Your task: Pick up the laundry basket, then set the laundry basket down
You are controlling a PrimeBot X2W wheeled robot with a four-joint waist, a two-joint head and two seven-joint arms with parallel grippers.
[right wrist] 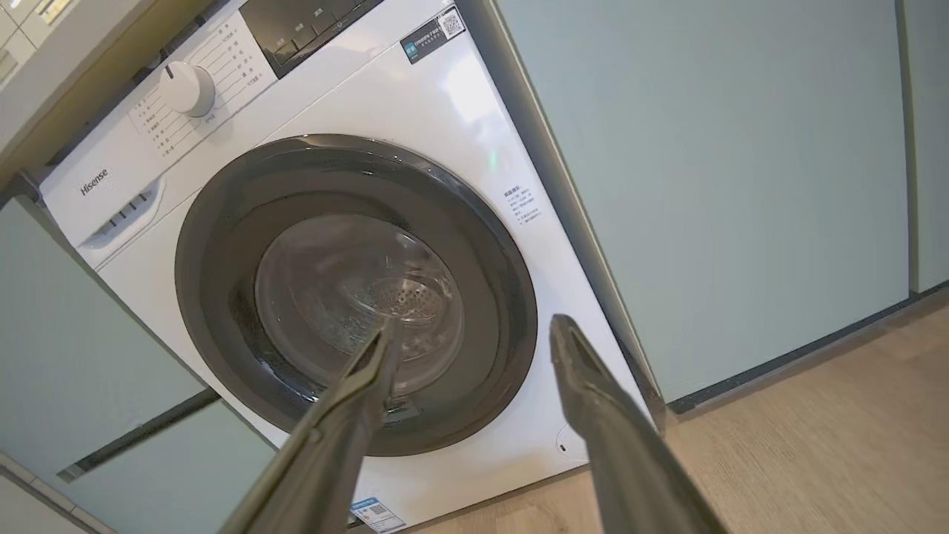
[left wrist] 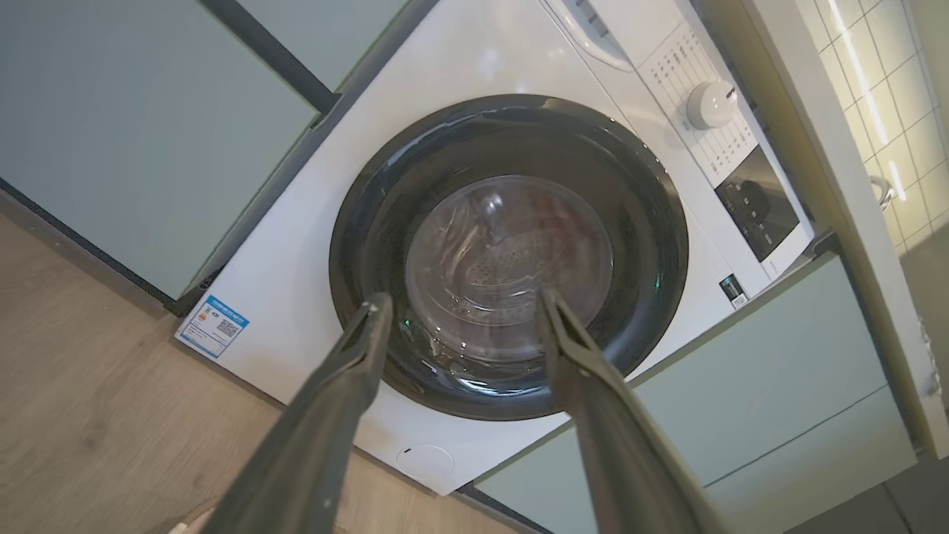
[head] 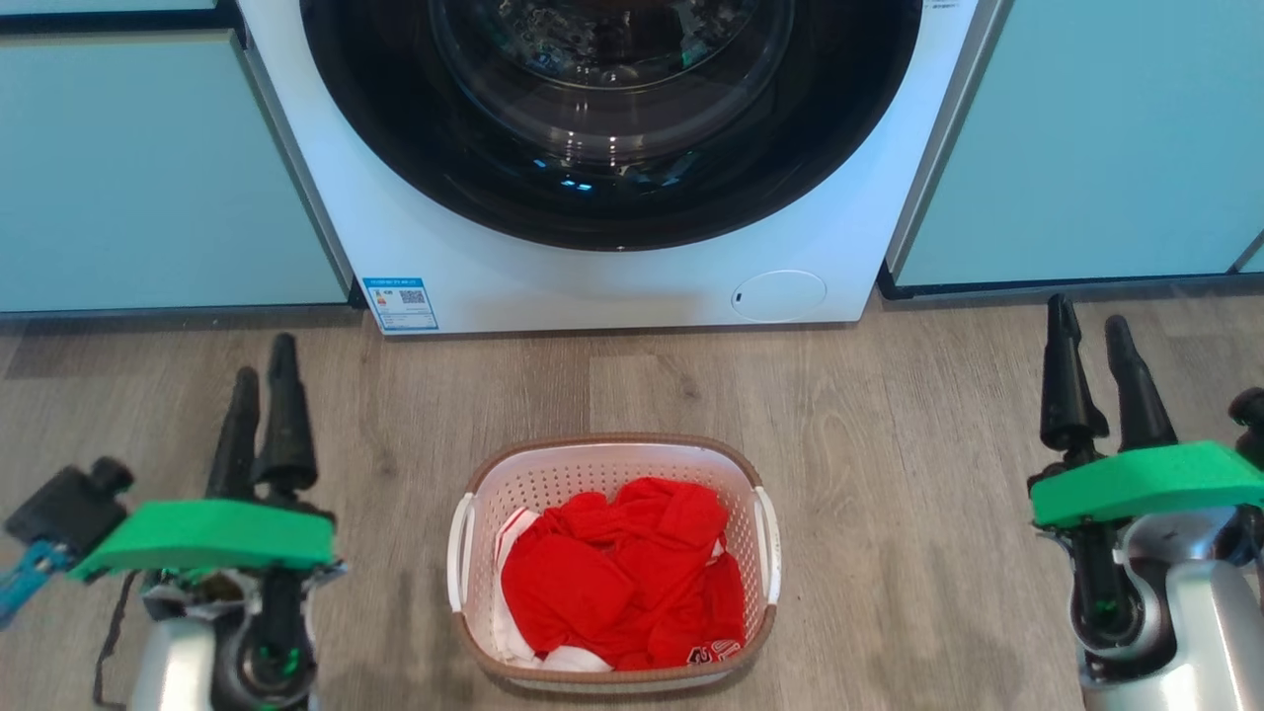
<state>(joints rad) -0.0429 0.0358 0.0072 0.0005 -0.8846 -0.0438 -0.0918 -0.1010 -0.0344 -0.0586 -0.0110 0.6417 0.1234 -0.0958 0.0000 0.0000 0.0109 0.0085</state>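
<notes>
Basket (head: 592, 481) sits on the floor (head: 889, 415) at 6 o'clock in the head view, low and central, just in front of the washer (head: 612, 286) at 12 o'clock but not touching it. It is white perforated plastic with a brown rim, and about half full of crumpled red clothes (head: 617, 578) with some white cloth underneath. It should be light, since thin plastic and a few garments weigh little. The walls are likely stiff enough to keep their shape but may flex if squeezed, and the smooth plastic could slip between narrow fingers. The best places to hold are the two white side handles, one at 9 o'clock of the basket (head: 459, 553) and one at 3 o'clock (head: 768, 543). Lifting with one arm on each and keeping them level should stop the load from tipping. The soft clothes lie below the rim and are unlikely to spill. The left gripper (head: 265, 363) hangs at 8 o'clock and the right gripper (head: 1087, 314) at 4 o'clock. Both are well away from the basket, and each wrist view shows the fingers spread apart and holding nothing. The floor is flat, wood-look plank, firm and even for setting the basket down. Pale green cabinets (head: 148, 178) flank the washer at 10 and 2 o'clock.
</notes>
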